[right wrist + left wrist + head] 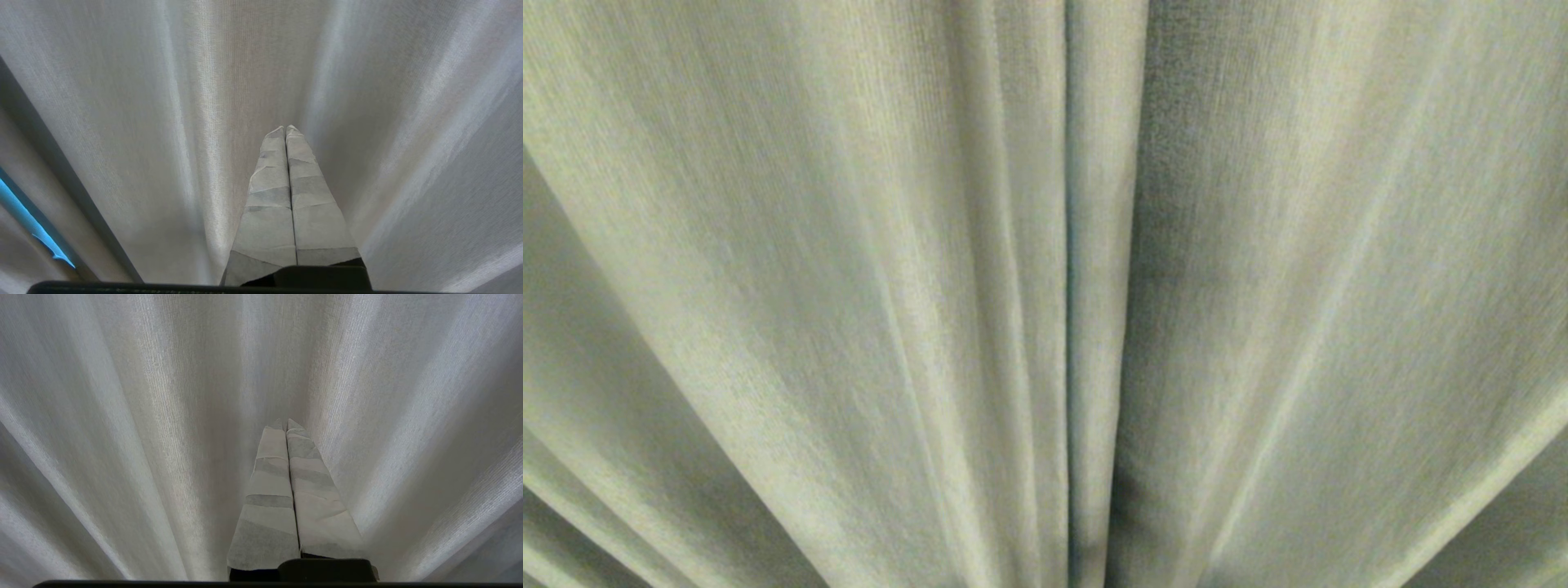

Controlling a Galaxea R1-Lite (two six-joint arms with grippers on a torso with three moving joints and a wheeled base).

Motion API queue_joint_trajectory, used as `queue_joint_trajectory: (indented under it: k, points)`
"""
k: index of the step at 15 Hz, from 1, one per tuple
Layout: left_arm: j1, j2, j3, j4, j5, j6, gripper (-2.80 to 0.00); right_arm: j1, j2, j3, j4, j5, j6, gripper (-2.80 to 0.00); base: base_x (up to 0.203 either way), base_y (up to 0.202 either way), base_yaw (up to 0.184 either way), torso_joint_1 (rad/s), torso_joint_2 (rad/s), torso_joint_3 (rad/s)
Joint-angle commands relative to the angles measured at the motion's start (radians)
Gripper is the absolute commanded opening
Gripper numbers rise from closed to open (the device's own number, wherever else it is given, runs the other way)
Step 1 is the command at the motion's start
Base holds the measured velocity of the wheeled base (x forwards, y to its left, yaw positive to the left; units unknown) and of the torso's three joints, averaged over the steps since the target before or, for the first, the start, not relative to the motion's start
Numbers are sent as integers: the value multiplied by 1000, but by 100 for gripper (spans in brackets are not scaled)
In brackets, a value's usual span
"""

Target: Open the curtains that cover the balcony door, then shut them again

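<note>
The curtains (pixel 849 286) fill the whole head view: thick beige-grey woven drapes in vertical folds, drawn together, with their two edges meeting at a seam just right of the middle. No arm shows in the head view. My left gripper (pixel 285 424) is shut, its tape-wrapped fingers pressed together with nothing between them, tips close to the folds of the curtains (pixel 122 437). My right gripper (pixel 285 129) is shut and empty too, pointing at the curtains (pixel 388 122). The balcony door is hidden behind the cloth.
In the right wrist view a narrow gap (pixel 24 220) between two drape edges shows a strip of bright blue light beside a dark fold. Cloth covers everything else in all three views.
</note>
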Motion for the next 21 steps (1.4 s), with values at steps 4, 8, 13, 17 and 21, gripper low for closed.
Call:
queue_joint_trajectory:
  k: [4, 8, 13, 17, 21]
  points:
    - [-1, -1, 0, 0, 1, -1, -280, 0, 0, 0, 0, 1, -1, -280, 0, 0, 0, 0, 0, 0]
    - [-1, 0, 0, 0, 1, -1, -280, 0, 0, 0, 0, 1, -1, -280, 0, 0, 0, 0, 0, 0]
    - [-1, -1, 0, 0, 1, -1, -280, 0, 0, 0, -2, 2, -4, -280, 0, 0, 0, 0, 0, 0]
    - [-1, 0, 0, 0, 1, -1, -280, 0, 0, 0, 0, -1, -2, -280, 0, 0, 0, 0, 0, 0]
    - [-1, 1, 0, 0, 1, -1, -280, 0, 0, 0, -2, -2, 2, -280, 0, 0, 0, 0, 0, 0]
